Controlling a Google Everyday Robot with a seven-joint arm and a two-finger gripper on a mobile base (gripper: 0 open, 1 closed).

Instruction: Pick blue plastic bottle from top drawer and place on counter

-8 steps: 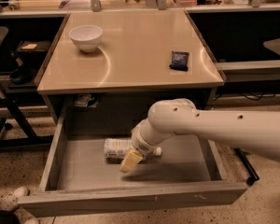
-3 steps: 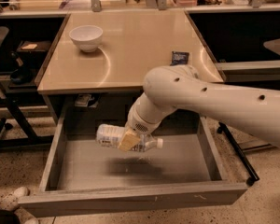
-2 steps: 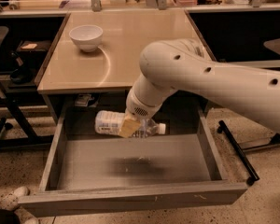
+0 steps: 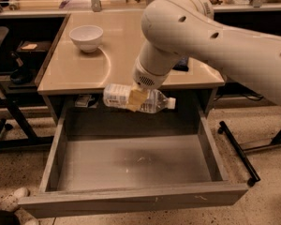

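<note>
We see the gripper [image 4: 136, 99] at the end of the big white arm [image 4: 215, 36], hanging in the air just in front of the counter's [image 4: 126, 46] front edge and above the back part of the open drawer [image 4: 131, 165]. It is pinched onto the bottle [image 4: 116, 95] at about the middle of its length. One tan finger pad [image 4: 137, 96] lies flat across the near side of the bottle, and the other finger is hidden behind it. The jaws stand only as far apart as the bottle is thick. The bottle lies on its side, nearly level, with its pale label toward our left and its white cap [image 4: 171, 103] toward our right, the capped end dipping a little. It touches nothing but the gripper: it is well clear of the drawer floor below, and it sits at about the height of the counter's edge, not on the top itself. The drawer is pulled far out, and its grey floor shows only pale scuff marks. On the counter a white bowl [image 4: 86, 36] stands upright near the far left corner, well apart from the arm. A small dark packet [image 4: 181, 63] lies near the right edge, mostly covered by the arm. Under the counter, behind the drawer on the left, we can make out a small pale thing [image 4: 86, 101], but we cannot tell what it is.
</note>
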